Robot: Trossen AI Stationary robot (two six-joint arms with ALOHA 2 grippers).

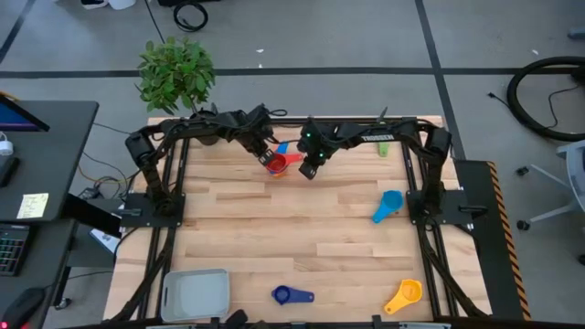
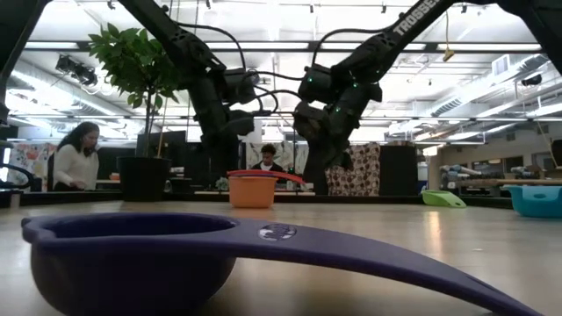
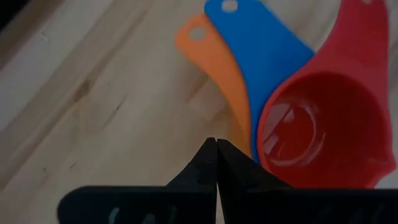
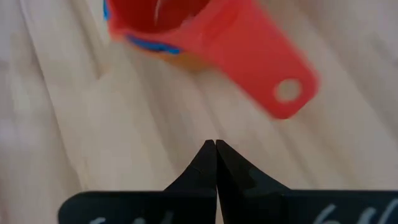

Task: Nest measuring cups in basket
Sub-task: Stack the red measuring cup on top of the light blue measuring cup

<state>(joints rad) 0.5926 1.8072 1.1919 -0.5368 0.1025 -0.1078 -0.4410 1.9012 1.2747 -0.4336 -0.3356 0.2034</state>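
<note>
Presently, both claws hang pinched shut and empty: left gripper (image 1: 266, 153) just left, right gripper (image 1: 311, 168) just right of the far-side stacked cups (image 1: 277, 164).

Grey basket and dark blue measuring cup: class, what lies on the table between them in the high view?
Nothing: between the basket and the dark blue measuring cup, the high view shows only bare wooden table.

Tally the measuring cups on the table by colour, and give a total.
red cup: 1
orange cup: 1
mid-blue cup: 1
light blue cup: 1
dark blue cup: 1
green cup: 1
yellow cup: 1
Total: 7
</note>
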